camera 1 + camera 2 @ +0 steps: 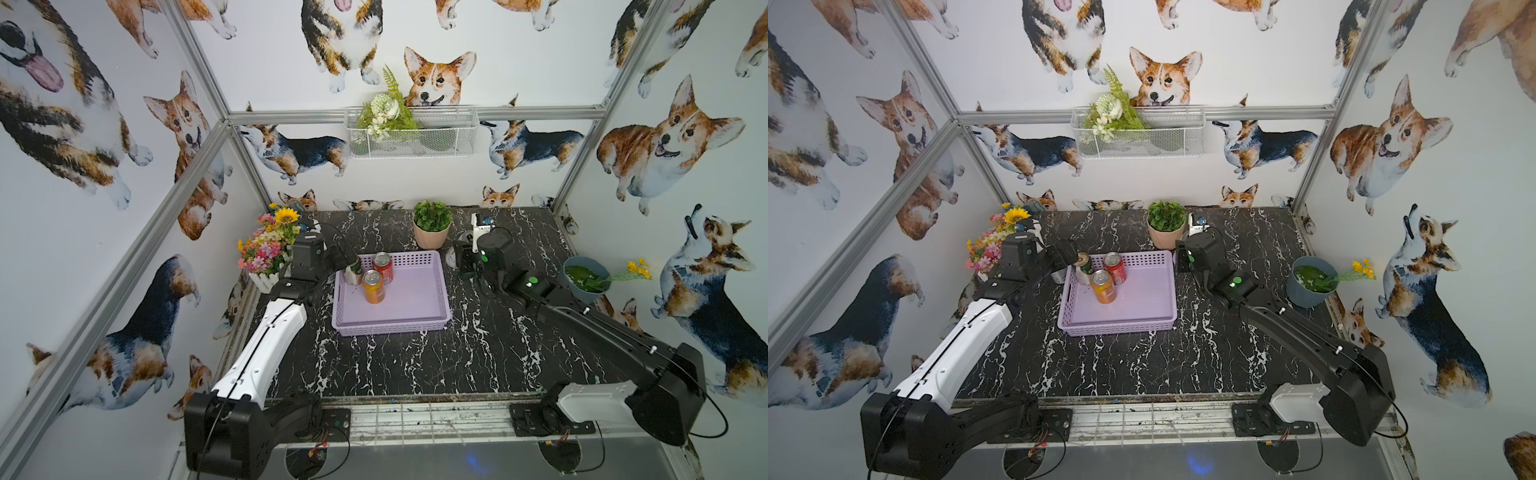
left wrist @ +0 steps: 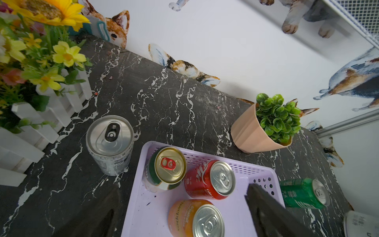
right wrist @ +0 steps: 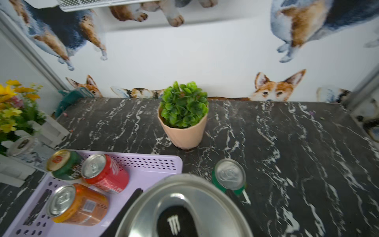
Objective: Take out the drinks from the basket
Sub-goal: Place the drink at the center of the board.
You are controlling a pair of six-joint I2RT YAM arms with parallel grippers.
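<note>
- The table [image 1: 415,365] is black marble; the lavender basket [image 1: 390,328] sits in its middle, its near half bare.
- Three drinks stand upright in the basket's far left part. The orange can [image 1: 373,287] is nearest, the red can [image 1: 383,268] is just behind it, and the green-and-gold can [image 2: 167,168] is in the far left corner, close beside the red one.
- The left gripper [image 2: 184,185] is at that far left corner. Its fingers [image 2: 264,205] are spread wide and grip nothing; in the left wrist view the green-and-gold and red cans show between them.
- A silver can [image 2: 109,143] stands on the table outside the basket's left wall, just beside the white picket flower box [image 2: 51,115].
- The right gripper [image 3: 184,191] is just past the basket's far right corner. Its fingers are closed on the sides of a second silver can [image 3: 184,211], whose top fills the right wrist view.
- The green can [image 3: 230,174] stands on the table, outside the basket and near that same corner.
- Farthest back, a potted plant [image 1: 432,224] in a peach pot stands near the wall.
</note>
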